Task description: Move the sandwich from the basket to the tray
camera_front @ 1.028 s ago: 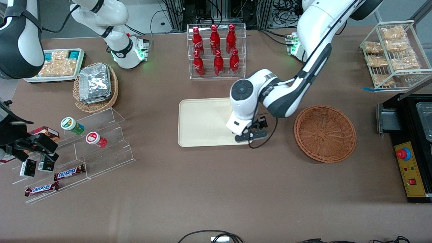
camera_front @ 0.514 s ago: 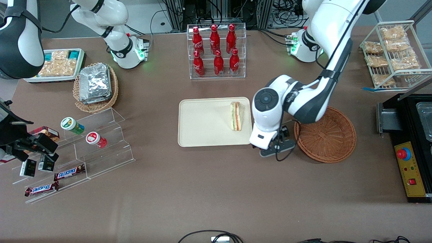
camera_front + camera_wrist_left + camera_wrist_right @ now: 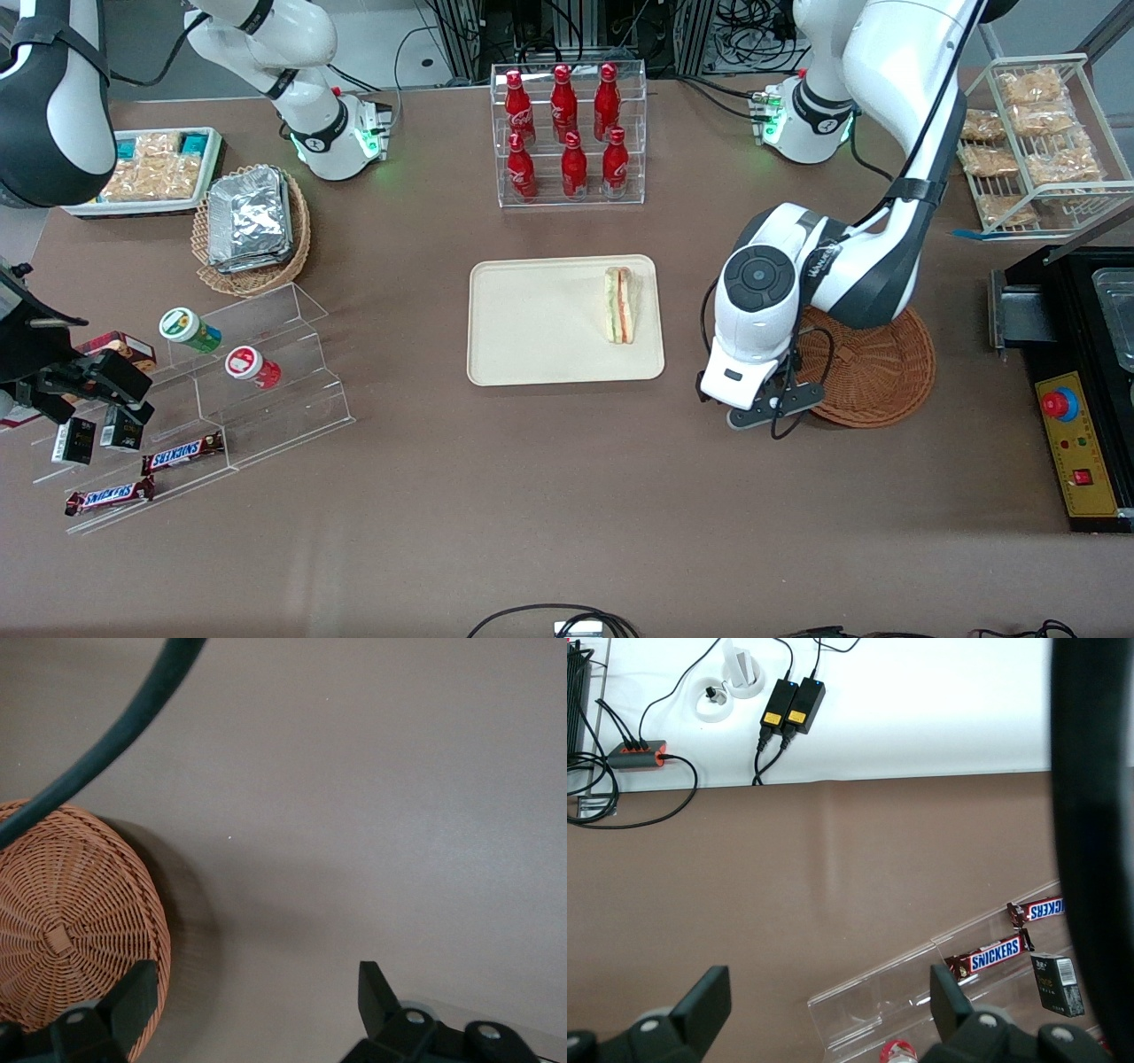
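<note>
Cream-beige tray (image 3: 532, 354) carried the sandwich (image 3: 618, 305), lying at its edge nearest the wicker basket (image 3: 873, 377), now emptied; gripper (image 3: 257, 1014) hung spread and empty beside the basket; placement judged done.

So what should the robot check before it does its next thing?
1. Sandwich on the tray: ok, it lies near the edge toward the working arm's end.
2. Basket has nothing in it: ok in the part that shows.
3. Gripper holds nothing: ok, fingers open above bare table beside the basket.
4. Gripper off the tray: ok.
5. Sandwich lying steady: ok.
</note>
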